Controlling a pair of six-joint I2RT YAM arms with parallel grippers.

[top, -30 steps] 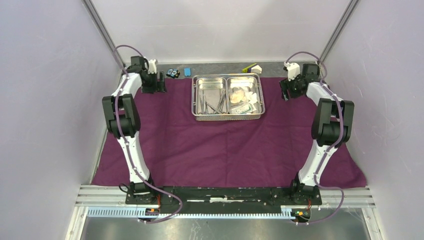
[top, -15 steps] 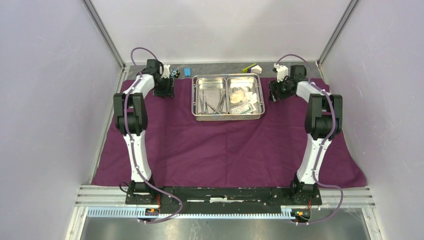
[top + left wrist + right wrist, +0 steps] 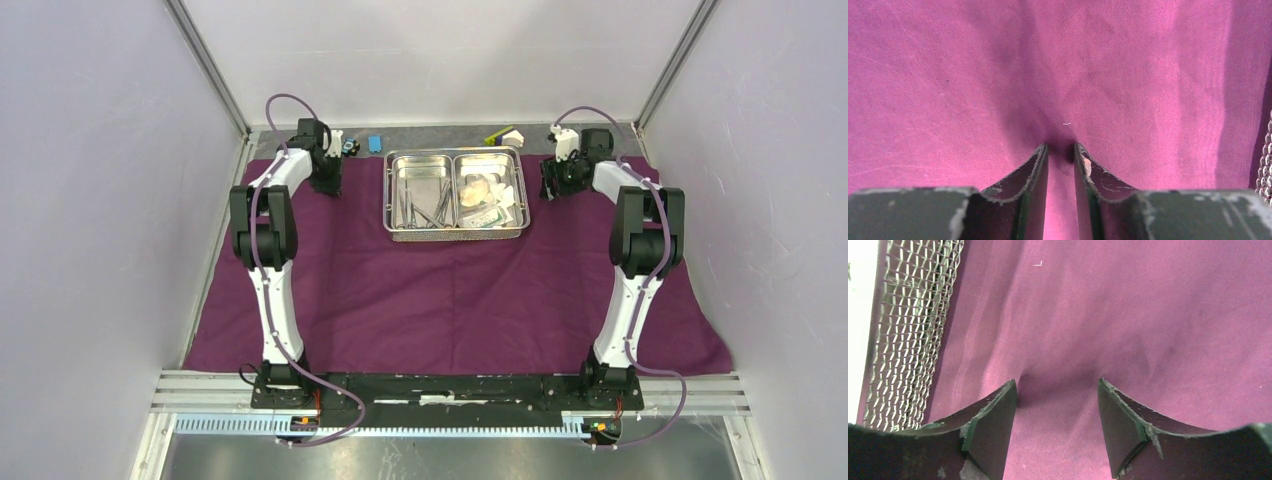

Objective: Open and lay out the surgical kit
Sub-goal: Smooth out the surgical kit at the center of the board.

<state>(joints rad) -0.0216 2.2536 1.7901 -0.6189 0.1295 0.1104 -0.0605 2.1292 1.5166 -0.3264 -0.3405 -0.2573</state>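
Your left gripper [image 3: 1060,150] has its jaws drawn narrow, with only a slim gap between them. The tips are pressed down into the purple cloth [image 3: 948,75], and a small ridge of fabric is bunched between them. Creases run out from that pinch across the weave.

Your right gripper [image 3: 1057,385] stands much wider. Both of its fingertips [image 3: 998,405] rest on the same cloth, which dips into a shallow shadowed pucker between them, but nothing is clamped there. Just to that gripper's left in the wrist view you can see the mesh side wall of the steel tray [image 3: 908,340].

From above, both grippers sit on the far part of the cloth, one at each side of the tray, the left one further from it than the right. The cloth is spread open and mostly flat over the table, with its near edge reaching the arm bases and its right near corner draping outward.

The tray sits on the cloth at the far middle. Its left compartment holds the slim metal instruments [image 3: 425,207], lying crossed. Its right compartment holds pale gauze [image 3: 480,188] and white packets [image 3: 492,214], too small to tell apart.

Behind the cloth, on the bare table, lie a small blue block [image 3: 374,144] and a yellow-green and white piece [image 3: 505,134].
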